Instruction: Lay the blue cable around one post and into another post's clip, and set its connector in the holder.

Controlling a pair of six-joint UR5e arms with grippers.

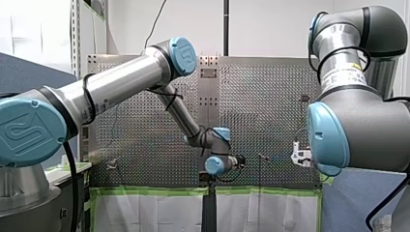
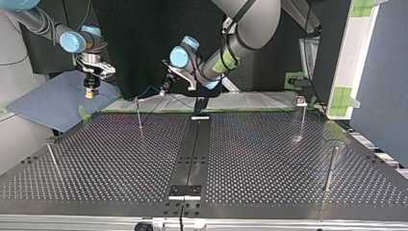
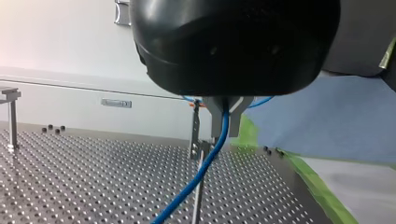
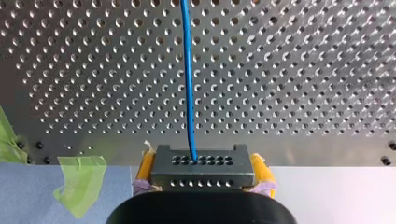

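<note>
Beside left tool [image 3: 225, 128], a post [image 3: 195, 133].

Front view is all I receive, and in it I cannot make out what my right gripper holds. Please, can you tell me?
Observer: The right gripper is shut on the connector, between its yellow pads.
Operator: Where does the cable go from there?
Observer: The blue cable leaves the connector and runs straight ahead over the perforated table.
Operator: And my left gripper?
Observer: The left gripper is shut on the same cable, close beside a post.
</note>
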